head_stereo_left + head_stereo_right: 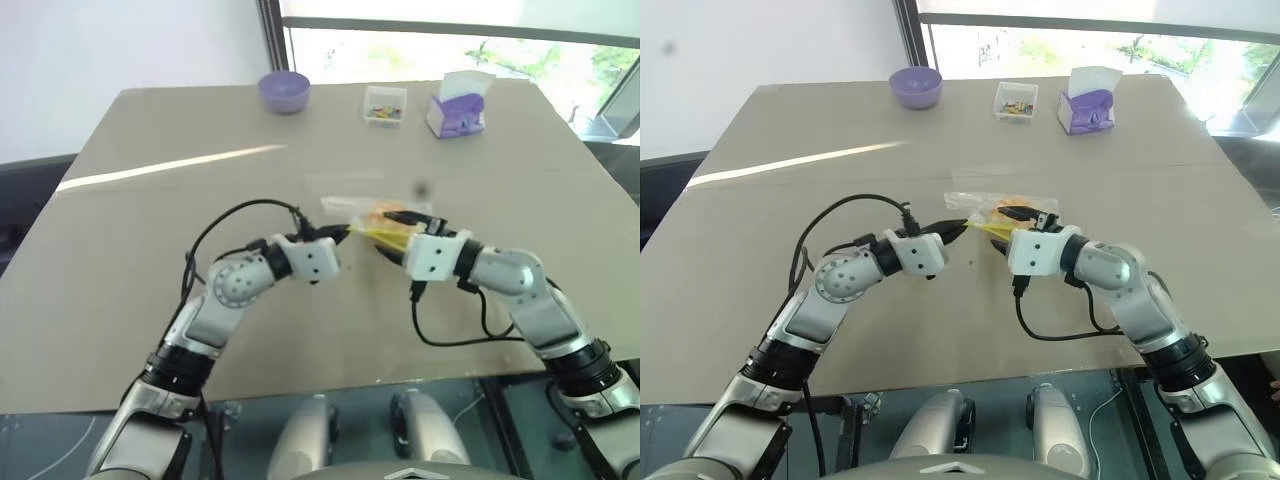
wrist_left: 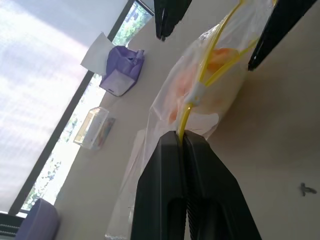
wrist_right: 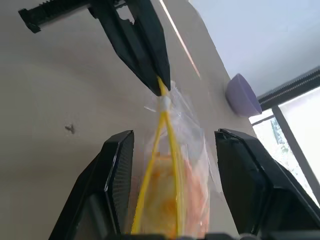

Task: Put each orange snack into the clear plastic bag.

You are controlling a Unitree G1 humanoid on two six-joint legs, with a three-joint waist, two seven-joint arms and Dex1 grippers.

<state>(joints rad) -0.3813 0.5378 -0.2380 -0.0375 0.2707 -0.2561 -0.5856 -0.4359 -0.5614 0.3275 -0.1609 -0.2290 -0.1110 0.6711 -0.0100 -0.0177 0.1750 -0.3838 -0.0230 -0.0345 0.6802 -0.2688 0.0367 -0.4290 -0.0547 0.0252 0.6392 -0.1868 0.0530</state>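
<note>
One orange snack (image 3: 162, 210) apparently sits inside the clear plastic bag (image 2: 200, 100) at table centre, six o'clock of the tissue box (image 1: 457, 105); left gripper (image 1: 340, 234) pinches its seal, right gripper (image 3: 170, 165) spread, so tugging could spill it.

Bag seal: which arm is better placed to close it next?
Probably the right. The left gripper is shut on the bag's yellow strip end, anchoring it. The right gripper is open astride the strip, snack inside, ready to pinch and slide.
</note>
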